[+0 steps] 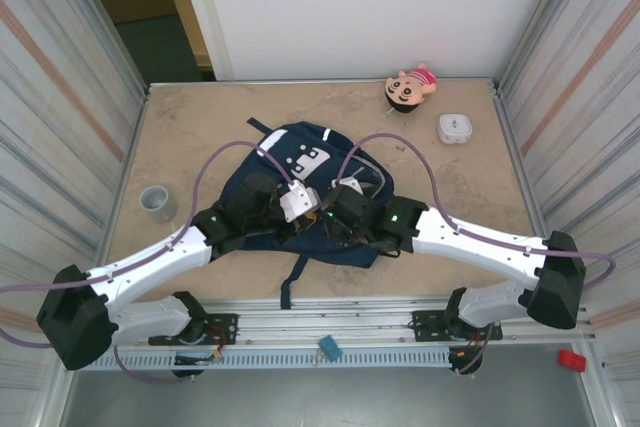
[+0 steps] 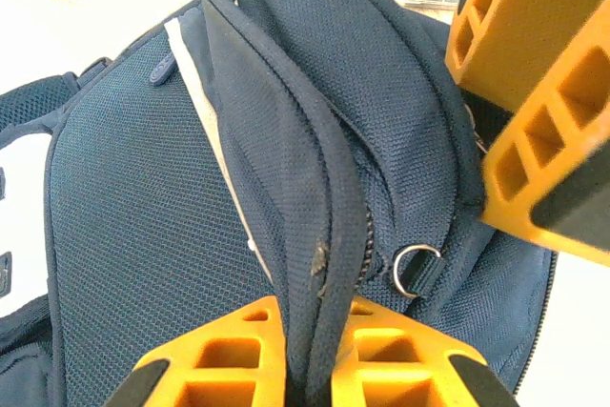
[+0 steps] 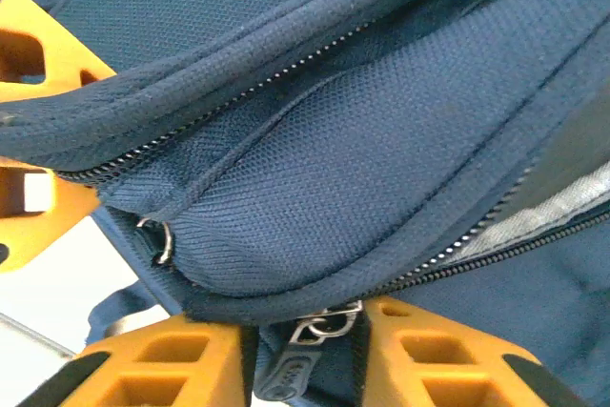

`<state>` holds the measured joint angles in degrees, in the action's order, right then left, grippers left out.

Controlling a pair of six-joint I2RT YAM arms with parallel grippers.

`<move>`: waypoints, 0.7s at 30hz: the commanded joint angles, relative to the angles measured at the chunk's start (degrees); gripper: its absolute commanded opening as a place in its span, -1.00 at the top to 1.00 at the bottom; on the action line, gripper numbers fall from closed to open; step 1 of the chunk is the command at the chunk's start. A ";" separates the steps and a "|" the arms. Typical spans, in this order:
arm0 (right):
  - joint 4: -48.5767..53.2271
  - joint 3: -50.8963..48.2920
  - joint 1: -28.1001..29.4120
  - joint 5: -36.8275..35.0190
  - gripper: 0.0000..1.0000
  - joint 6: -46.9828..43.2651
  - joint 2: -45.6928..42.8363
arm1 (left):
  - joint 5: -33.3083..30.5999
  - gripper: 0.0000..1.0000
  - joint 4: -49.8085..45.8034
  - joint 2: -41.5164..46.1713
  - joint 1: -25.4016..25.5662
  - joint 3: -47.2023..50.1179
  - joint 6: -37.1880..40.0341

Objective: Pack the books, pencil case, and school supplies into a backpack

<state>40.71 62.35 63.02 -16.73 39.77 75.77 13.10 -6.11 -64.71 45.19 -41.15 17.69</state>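
The navy-blue backpack (image 1: 300, 162) lies in the middle of the table with both arms over its near end. My left gripper (image 2: 317, 319) is shut on a raised fold of the backpack's zipper edge (image 2: 334, 235), and it sits above the bag (image 1: 300, 215). My right gripper (image 3: 303, 333) is closing on the dark zipper pull (image 3: 295, 369) under the bag's rim, close beside the left one (image 1: 338, 209). Its orange fingers (image 2: 534, 92) also reach into the left wrist view. The books, the pencil case and the school supplies are out of view.
A grey round cup (image 1: 157, 202) stands at the left of the table. A small white square box (image 1: 456, 128) and a pink doll (image 1: 412, 85) lie at the back right. Metal walls close in both sides. A dark strap (image 1: 290, 282) trails toward the near edge.
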 commanded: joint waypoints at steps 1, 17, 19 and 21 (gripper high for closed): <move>3.10 2.50 -0.01 -4.35 0.56 -0.36 0.36 | 0.50 1.00 0.07 1.73 -0.67 -2.39 -2.83; 5.84 -4.38 -13.48 6.72 1.00 -4.36 -9.48 | 0.24 1.00 -2.84 2.95 -2.47 -1.14 0.31; 4.49 -5.83 -16.88 10.51 1.00 -6.22 -10.83 | 0.43 1.00 -3.71 3.80 -2.61 -0.78 1.38; 3.70 -6.81 -20.20 13.92 1.00 -8.07 -11.58 | 0.80 1.00 -4.61 4.64 -2.57 -0.40 2.50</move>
<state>38.63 57.71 48.51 -1.10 35.22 66.41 14.61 -5.74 -63.81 44.34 -41.28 18.90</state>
